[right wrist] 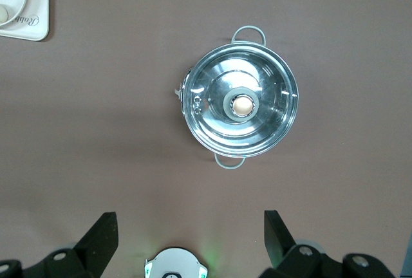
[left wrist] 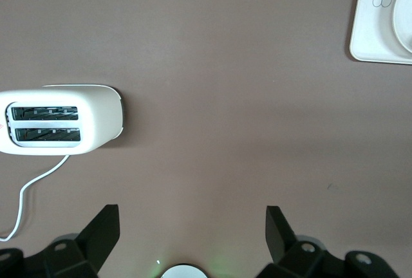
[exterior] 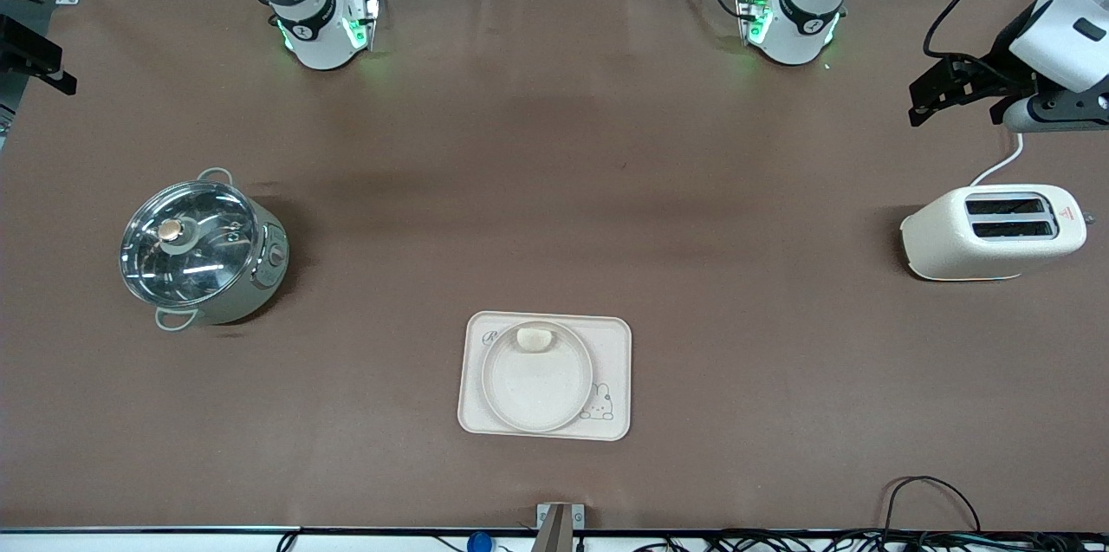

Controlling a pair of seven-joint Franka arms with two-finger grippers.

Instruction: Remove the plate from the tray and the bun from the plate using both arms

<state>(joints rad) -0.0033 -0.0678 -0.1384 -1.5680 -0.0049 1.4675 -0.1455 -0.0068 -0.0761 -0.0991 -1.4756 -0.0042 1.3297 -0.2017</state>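
Observation:
The round cream plate [exterior: 537, 387] lies on the rectangular cream tray [exterior: 617, 344] with the rabbit drawing, near the front camera at mid-table. The pale bun [exterior: 534, 337] rests on the plate at its edge farther from the front camera. My left gripper [exterior: 931, 97] hangs high over the left arm's end of the table, open and empty [left wrist: 192, 230]. Its wrist view shows a corner of the tray [left wrist: 373, 27] and the plate [left wrist: 405, 24]. My right gripper [right wrist: 190, 236] is open and empty, high over the table; it shows at the left edge of the front view. Tray corner [right wrist: 32, 24] and bun [right wrist: 3, 14] show in its wrist view.
A steel pot with a glass lid [exterior: 195, 249] stands toward the right arm's end; it also shows in the right wrist view [right wrist: 239, 107]. A white toaster [exterior: 996, 231] with a white cord stands toward the left arm's end, also in the left wrist view [left wrist: 61, 120]. Cables lie along the front edge.

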